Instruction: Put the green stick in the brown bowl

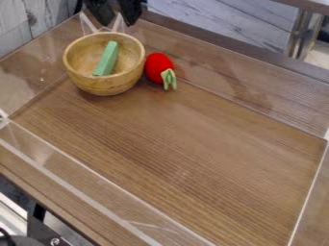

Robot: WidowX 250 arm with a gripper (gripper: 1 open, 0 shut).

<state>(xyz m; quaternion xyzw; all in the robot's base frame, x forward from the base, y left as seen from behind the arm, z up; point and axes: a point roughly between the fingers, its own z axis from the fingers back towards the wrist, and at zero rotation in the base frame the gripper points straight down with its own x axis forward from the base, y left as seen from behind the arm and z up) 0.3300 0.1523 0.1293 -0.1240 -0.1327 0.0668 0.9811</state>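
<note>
The green stick (107,59) lies slanted inside the brown bowl (90,85), which sits at the far left of the wooden table. My gripper (108,17) hangs above the bowl's far rim at the top edge of the view, open, with nothing between its dark fingers (130,13). Its upper part is cut off by the frame.
A red strawberry-like toy (158,68) with green leaves lies just right of the bowl. Clear plastic walls (52,163) ring the table. A metal frame leg (303,38) stands at the back right.
</note>
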